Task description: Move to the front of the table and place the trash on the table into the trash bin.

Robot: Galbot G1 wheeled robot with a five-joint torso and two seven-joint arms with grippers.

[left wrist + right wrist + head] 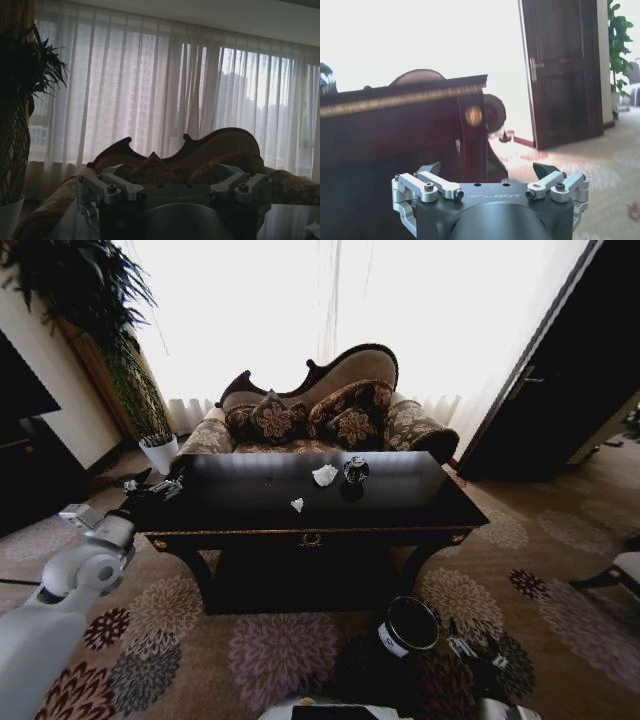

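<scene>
Two white wads [325,475], dark cup [356,470], black table [400,502]

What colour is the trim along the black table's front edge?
Gold trim, clearest in the head view.

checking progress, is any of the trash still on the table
Yes, in the head view two white paper wads and a small dark round cup sit on the black table, with none held by a claw.

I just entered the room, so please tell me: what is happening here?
A wheeled robot faces the glossy black table with gold trim. White paper wads and a small dark round cup lie on it, untouched. The left gripper hovers open at the table's left corner. The right gripper hangs open, low, beside the table. The small black bin stands on the carpet.
</scene>
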